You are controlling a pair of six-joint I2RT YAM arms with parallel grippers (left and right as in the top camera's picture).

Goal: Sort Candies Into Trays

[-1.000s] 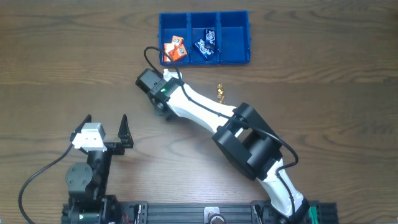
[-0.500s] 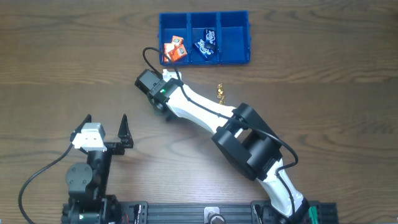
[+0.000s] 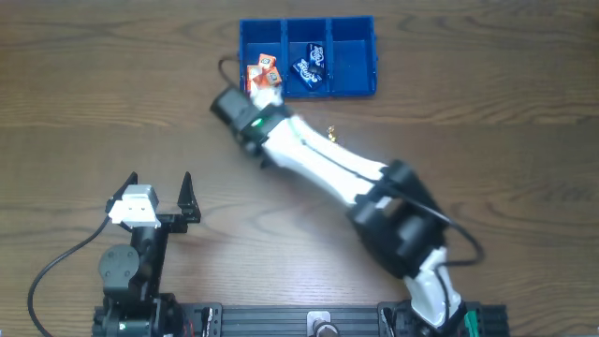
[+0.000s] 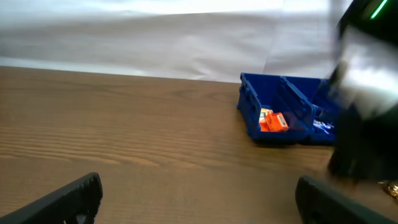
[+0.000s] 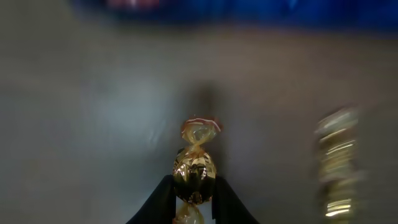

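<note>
Since the earlier frame the right arm had swung toward the blue tray point(image 3: 354, 67), the right gripper point(image 5: 194, 186) pinching a gold candy point(image 5: 194, 171) not yet delivered, while orange candies point(image 3: 265, 73) and dark candies point(image 3: 311, 64) lay sorted, a second gold candy point(image 3: 331, 138) waited on the table, and the left gripper point(image 3: 159, 187) stood spread.

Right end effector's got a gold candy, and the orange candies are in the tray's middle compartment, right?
Not quite. The right end effector does hold a gold candy, but the orange candies are in the tray's left compartment, not the middle, as the top view shows.
</note>
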